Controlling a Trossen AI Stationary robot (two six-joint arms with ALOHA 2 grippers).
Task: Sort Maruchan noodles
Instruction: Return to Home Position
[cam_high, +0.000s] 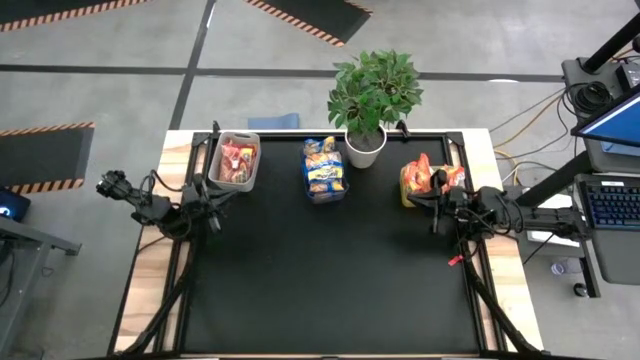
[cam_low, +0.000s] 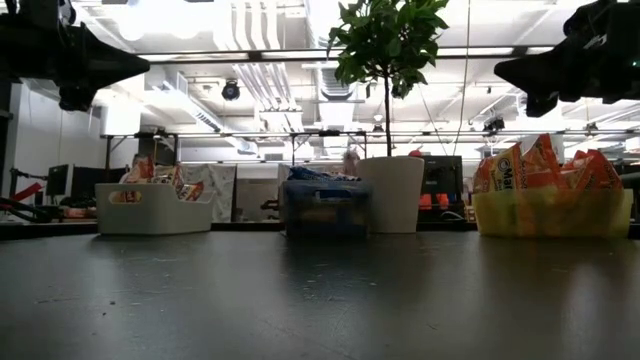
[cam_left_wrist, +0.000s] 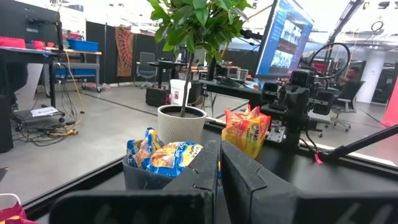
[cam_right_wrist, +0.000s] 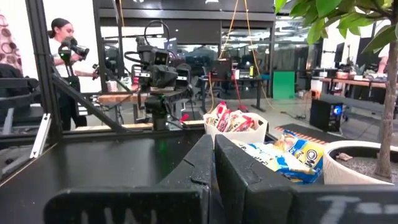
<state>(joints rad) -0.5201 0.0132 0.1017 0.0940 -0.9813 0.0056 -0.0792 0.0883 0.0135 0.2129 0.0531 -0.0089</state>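
Beyond the closed, empty jaws of the left gripper (cam_high: 215, 200) and right gripper (cam_high: 425, 200), Maruchan noodles (cam_high: 323, 165) are being held in the yellow bin; no loose packet is being seen, so sorting is being judged complete.

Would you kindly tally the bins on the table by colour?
White bin: 1
Dark bin: 1
Yellow bin: 1
Total: 3
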